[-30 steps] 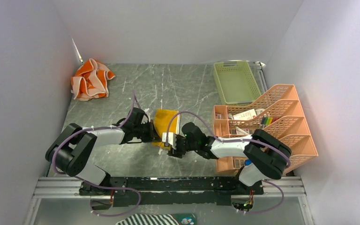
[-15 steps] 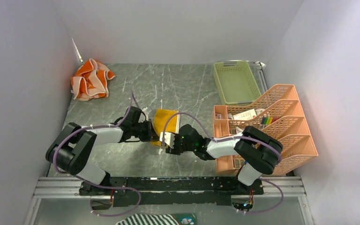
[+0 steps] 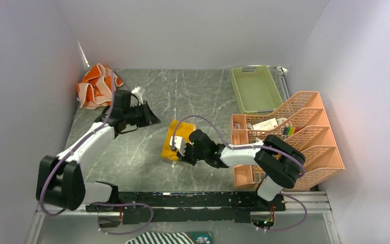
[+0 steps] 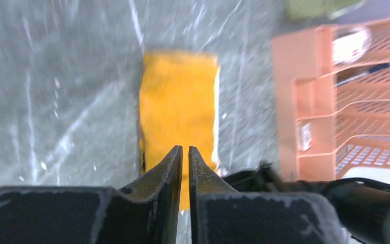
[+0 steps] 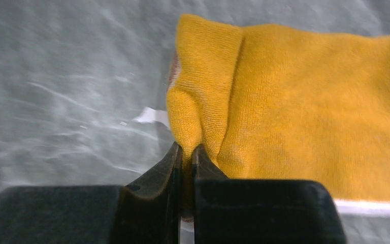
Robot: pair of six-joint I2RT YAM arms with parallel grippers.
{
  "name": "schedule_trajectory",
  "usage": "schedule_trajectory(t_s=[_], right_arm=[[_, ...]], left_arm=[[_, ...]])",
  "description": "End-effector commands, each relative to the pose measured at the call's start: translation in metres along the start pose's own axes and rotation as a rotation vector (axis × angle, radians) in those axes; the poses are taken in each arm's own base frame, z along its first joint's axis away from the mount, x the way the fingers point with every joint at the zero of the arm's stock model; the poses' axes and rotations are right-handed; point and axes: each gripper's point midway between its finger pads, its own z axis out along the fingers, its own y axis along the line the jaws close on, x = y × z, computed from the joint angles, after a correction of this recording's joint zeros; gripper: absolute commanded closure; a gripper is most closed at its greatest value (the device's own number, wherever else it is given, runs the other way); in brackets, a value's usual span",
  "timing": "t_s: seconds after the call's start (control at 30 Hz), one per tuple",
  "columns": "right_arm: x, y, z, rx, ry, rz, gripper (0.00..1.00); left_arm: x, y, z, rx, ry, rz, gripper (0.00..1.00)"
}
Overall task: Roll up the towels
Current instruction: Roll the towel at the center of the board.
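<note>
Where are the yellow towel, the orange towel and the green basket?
yellow towel point(image 5: 310, 96): right wrist view, middle of its flat part.
orange towel point(image 3: 92, 87): top view, middle of the crumpled heap.
green basket point(image 3: 256, 91): top view, its bare floor.

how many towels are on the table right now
2: the orange towel lies crumpled in the far left corner; the mustard-yellow towel is mid-table, its edge pinched by the right gripper.

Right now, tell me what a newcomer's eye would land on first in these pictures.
First, the yellow towel in the middle of the table, with one edge pinched in the right gripper. Next come the orange towel, crumpled in the far left corner, and the peach rack along the right side.
</note>
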Motion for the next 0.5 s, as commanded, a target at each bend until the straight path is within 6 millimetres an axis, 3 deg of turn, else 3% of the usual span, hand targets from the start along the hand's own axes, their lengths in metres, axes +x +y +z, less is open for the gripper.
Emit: schedule_trajectory(t_s=[0.0,0.07,0.17,0.33,0.47], right_arm=[[-0.017,0.061,-0.011,-0.337,0.041,0.250,1.00],[-0.028,0.086,-0.019,-0.513,0.033,0.308,1.00],[-0.047,0.100,-0.032,-0.670,-0.017,0.456,1.00],[-0.061,0.076,-0.036,-0.664,-0.091,0.624,1.00],[-0.050,0.055,-0.020,-0.645,-0.018,0.749,1.00]], left_arm=[[-0.018,-0.028,-0.042,0.070,-0.037,0.114,0.78],[-0.006,-0.042,-0.050,0.168,-0.013,0.155,0.78],[0.025,-0.042,-0.053,0.238,0.031,0.139,0.78],[0.058,-0.026,-0.054,0.226,0.023,0.029,0.81],[0.059,-0.027,-0.064,0.219,-0.046,-0.018,0.81]])
